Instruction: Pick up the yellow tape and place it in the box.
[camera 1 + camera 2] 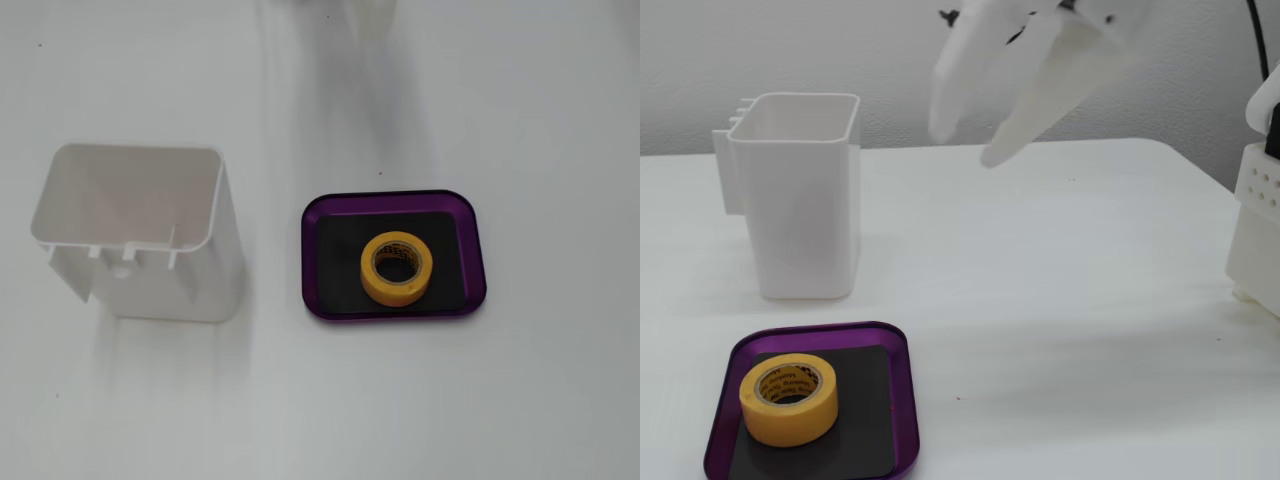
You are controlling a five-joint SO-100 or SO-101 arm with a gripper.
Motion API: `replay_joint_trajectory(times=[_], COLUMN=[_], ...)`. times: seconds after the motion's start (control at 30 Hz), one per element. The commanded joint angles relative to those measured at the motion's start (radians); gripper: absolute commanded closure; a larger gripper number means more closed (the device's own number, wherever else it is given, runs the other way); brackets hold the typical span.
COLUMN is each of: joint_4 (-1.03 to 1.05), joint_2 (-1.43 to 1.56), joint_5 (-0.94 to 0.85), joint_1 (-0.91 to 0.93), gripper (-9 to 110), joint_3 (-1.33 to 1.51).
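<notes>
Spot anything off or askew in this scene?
Nothing stands out. The yellow tape lies flat inside the box; the white bin stands upright beside it; the end effector hangs open above the table.

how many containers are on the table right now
2. A purple tray holding the yellow tape, and a tall white bin standing empty beside it. None seems hidden.

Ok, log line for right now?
yellow tape: flat inside box | gripper: open, empty, raised above table | task: placed

White tool [965, 145] hangs raised, fingers spread apart, empty.
</notes>
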Motion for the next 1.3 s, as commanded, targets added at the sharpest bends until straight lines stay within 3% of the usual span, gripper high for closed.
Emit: replay_joint_trajectory(times=[0.0, 0.37, 0.67, 0.9, 1.1, 1.27], joint_4=[0.017, -0.064, -0.077, -0.080, -0.055, -0.049], joint_2=[0.190, 0.699, 0.933, 1.055, 1.129, 1.135], joint_5=[0.009, 0.009, 0.028, 0.189, 0.187, 0.186], joint_1=[0.008, 0.124, 0.222, 0.219, 0.219, 0.219], gripper=[93, 92, 92, 92, 94, 102], joint_3=[0.150, 0.695, 1.055, 1.181, 1.201, 1.200])
